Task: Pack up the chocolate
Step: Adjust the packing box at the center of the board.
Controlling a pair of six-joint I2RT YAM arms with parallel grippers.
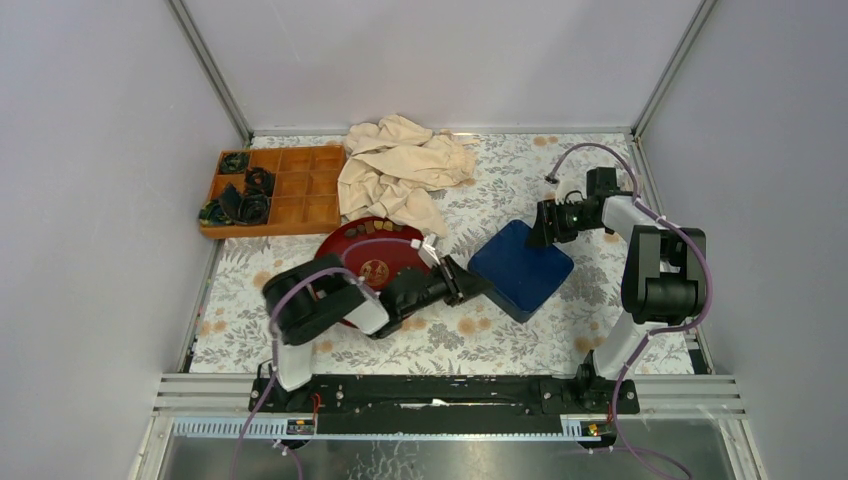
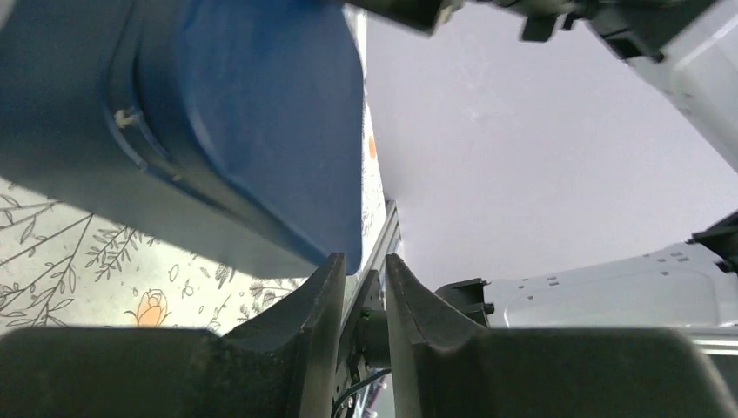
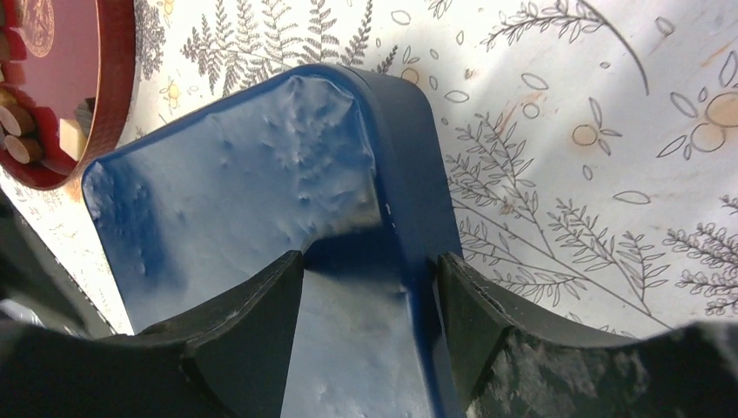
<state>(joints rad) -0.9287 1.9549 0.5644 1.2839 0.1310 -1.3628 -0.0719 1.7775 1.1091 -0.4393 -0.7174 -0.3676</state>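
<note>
The chocolate (image 1: 378,228) lies as small brown pieces on a round red plate (image 1: 333,243); some pieces (image 3: 19,122) also show in the right wrist view, at the plate's rim (image 3: 117,78). A blue box (image 1: 520,268) sits at mid-table. My left gripper (image 1: 478,283) is at its near-left corner. In the left wrist view its jaws (image 2: 364,259) stand slightly apart and empty, with the box corner (image 2: 244,113) just above one fingertip. My right gripper (image 1: 538,232) is at the far-right corner, open (image 3: 370,257), and its fingers straddle the box edge (image 3: 244,192).
A wooden compartment tray (image 1: 300,185) with dark items in its left cells stands at the back left. A crumpled beige cloth (image 1: 400,170) lies behind the plate. Grey walls enclose the floral-patterned table (image 1: 520,180) on three sides.
</note>
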